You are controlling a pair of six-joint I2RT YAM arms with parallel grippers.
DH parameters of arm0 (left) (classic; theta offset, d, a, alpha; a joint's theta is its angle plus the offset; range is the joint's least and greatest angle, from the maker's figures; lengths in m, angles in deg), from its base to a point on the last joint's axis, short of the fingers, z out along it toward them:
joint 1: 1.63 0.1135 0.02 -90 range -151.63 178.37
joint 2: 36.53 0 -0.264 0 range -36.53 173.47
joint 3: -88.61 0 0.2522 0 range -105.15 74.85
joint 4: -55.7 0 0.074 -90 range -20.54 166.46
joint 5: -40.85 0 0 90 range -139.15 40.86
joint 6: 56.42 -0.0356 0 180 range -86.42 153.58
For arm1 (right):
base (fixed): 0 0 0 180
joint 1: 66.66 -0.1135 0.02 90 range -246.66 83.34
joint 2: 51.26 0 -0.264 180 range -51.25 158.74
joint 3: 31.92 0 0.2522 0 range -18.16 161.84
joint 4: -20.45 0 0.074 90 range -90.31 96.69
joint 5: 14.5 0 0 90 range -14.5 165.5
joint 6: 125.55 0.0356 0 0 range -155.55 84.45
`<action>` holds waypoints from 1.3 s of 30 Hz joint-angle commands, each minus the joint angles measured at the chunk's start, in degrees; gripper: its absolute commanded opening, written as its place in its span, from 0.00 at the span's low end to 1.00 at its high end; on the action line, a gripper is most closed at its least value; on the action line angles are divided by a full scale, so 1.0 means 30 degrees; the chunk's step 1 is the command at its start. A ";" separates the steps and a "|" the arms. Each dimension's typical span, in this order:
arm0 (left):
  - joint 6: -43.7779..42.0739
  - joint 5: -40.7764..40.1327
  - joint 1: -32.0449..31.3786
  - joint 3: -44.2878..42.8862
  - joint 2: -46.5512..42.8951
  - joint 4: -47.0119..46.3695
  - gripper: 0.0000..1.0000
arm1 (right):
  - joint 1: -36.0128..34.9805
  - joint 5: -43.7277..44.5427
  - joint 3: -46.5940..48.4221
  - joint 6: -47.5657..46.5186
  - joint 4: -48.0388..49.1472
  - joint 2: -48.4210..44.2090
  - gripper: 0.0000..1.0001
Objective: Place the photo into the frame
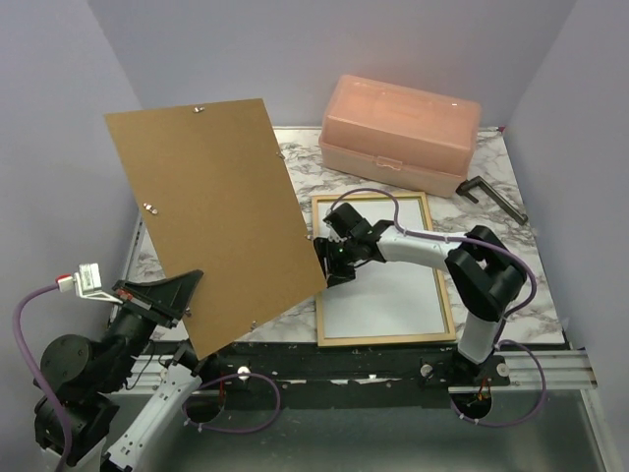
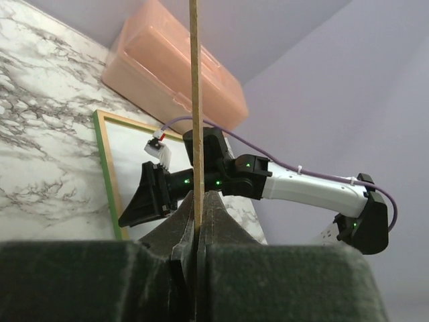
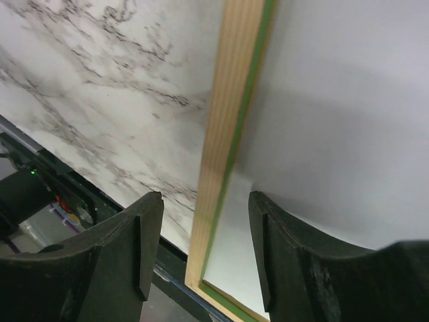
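Left claw (image 2: 198,216) clamped on backing panel (image 1: 211,211), right claw (image 3: 204,209) spread astride frame (image 1: 444,280) edge, peach box (image 1: 398,128) behind.

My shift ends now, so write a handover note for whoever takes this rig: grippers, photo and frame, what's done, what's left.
Left gripper: shut on the brown backing panel, held tilted in the air.
Right gripper: open, jaws straddling the frame's left rail.
The frame lies wood side up on the table; the photo, white reverse up, lies inside it.
Done: photo looks in place.
Left: grip the rail, then fit the backing panel.
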 commanded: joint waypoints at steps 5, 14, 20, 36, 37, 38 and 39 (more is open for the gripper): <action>0.0087 -0.0006 0.0052 0.0425 -0.0329 -0.3039 0.00 | -0.0627 -0.1472 0.1021 0.1049 0.1452 0.1302 0.58; 0.0031 0.0269 0.0054 0.0622 -0.0771 -0.3698 0.00 | -0.1703 -0.1949 0.1595 0.2228 0.2682 0.2077 0.57; 0.0015 0.0247 0.0053 0.0532 -0.0774 -0.3596 0.00 | -0.2357 -0.2336 0.2413 0.3042 0.3525 0.2615 0.58; 0.0076 0.0394 0.0053 0.0571 -0.0863 -0.3298 0.00 | -0.2108 -0.1105 0.2118 0.2569 0.2065 0.0375 0.66; 0.0091 0.0394 0.0054 0.0562 -0.0858 -0.3302 0.00 | -0.1857 -0.1096 0.1920 0.2495 0.1887 0.0127 0.66; 0.0129 0.0394 0.0052 0.0591 -0.0842 -0.3302 0.00 | -0.1518 -0.1125 0.1646 0.2415 0.1754 -0.0112 0.66; 0.0117 0.0394 0.0053 0.0613 -0.0836 -0.3306 0.00 | -0.1153 -0.1136 0.1392 0.2295 0.1622 -0.0404 0.66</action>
